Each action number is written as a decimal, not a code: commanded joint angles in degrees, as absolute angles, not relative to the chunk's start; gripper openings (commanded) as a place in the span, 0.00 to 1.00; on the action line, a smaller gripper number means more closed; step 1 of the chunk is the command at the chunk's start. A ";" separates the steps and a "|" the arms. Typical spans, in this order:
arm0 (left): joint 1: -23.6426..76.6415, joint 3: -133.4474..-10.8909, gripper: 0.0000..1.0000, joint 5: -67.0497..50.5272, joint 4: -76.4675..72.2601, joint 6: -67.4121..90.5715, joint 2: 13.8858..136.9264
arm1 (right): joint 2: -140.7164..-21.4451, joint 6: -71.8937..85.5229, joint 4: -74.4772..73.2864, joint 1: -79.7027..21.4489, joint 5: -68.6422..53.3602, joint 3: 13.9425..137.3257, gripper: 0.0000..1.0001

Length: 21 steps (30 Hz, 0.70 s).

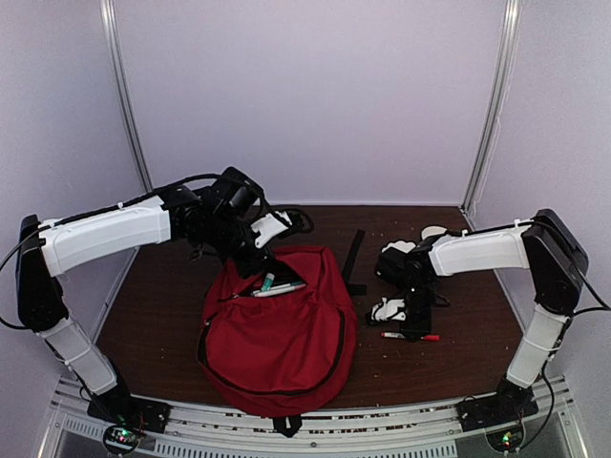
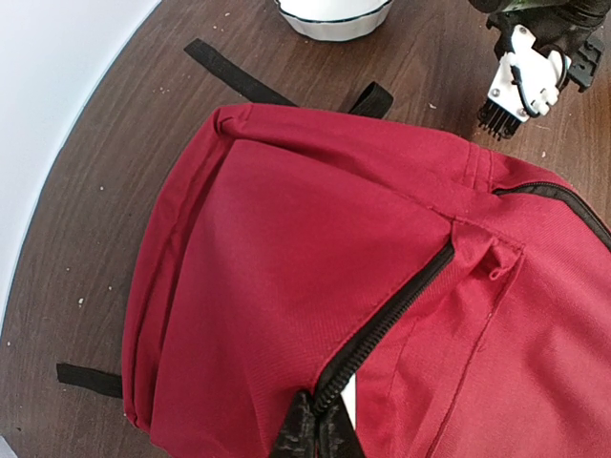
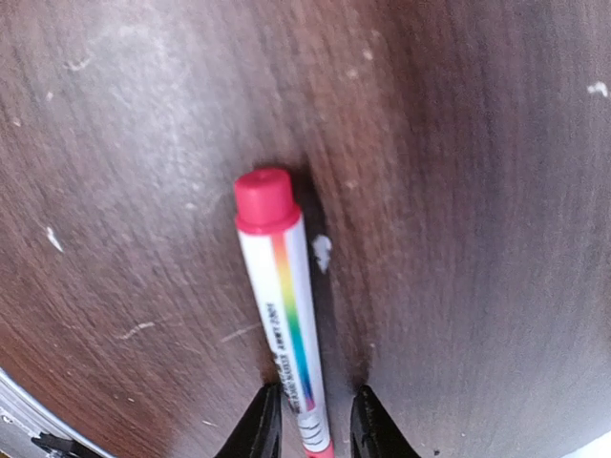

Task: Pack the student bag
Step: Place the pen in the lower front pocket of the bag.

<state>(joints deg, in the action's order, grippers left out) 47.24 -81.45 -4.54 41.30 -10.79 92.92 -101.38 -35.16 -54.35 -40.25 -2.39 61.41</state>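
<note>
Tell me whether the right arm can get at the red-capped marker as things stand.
Probably yes: the marker lies flat on bare table, the right end effector straddles its lower end, and nothing lies between.

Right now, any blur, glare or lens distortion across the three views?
Top external: even soft light, no glare, but the small things near the marker are too tiny to resolve. Left wrist: student bag sharp, table edge bows from the wide lens. Right wrist: marker in focus, tabletop around it soft, dark shadow along the marker's right side.
</note>
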 commanded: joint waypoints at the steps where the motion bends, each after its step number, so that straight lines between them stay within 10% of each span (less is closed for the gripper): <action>1: 47.29 -83.14 0.00 -5.20 39.91 -10.63 92.24 | -102.30 -33.86 -54.04 -39.99 -4.56 61.42 0.26; 21: 47.30 -83.13 0.00 -4.96 39.99 -10.63 91.70 | -103.59 -30.59 -55.57 -39.99 -6.45 63.08 0.12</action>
